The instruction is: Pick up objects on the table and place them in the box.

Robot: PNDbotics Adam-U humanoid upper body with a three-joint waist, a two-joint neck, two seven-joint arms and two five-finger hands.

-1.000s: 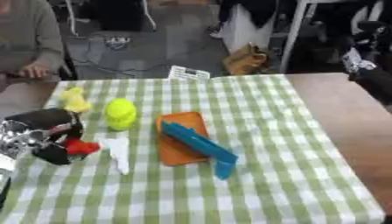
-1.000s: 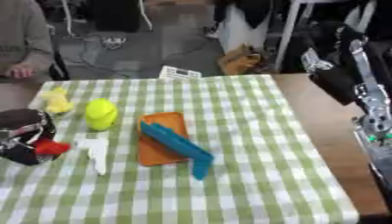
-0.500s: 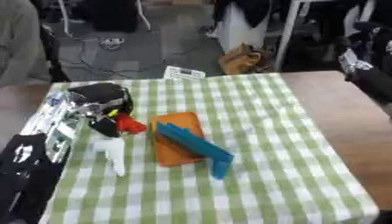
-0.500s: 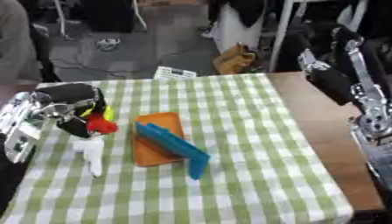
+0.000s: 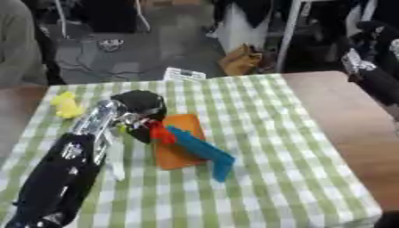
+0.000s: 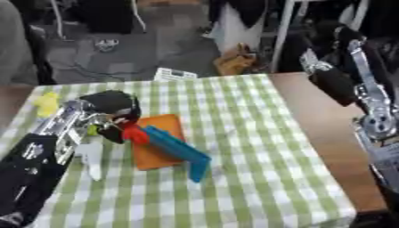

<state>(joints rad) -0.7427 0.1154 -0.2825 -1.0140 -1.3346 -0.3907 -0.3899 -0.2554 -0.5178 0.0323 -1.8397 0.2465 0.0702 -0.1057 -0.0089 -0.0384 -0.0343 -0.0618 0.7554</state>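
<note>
Red object (image 5: 161,132) sits pinched in the left hand (image 5: 140,111), fingers curled around it, just above the orange tray's (image 5: 181,144) left edge (a blue tool (image 5: 201,150) lies across the tray). Green checked cloth (image 5: 265,151) covers the table; a yellow toy (image 5: 65,105) sits far left. Dark, cluttered room behind.

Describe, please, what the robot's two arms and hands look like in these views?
The left arm is a long glossy black shell with a small pale marking on it, changing to shiny silver metal near the wrist; the left hand is black. The right arm is black too, with silver metal links, a round silver joint and a pale patch near its upper end. The right hand is seen at the upper right.
</note>
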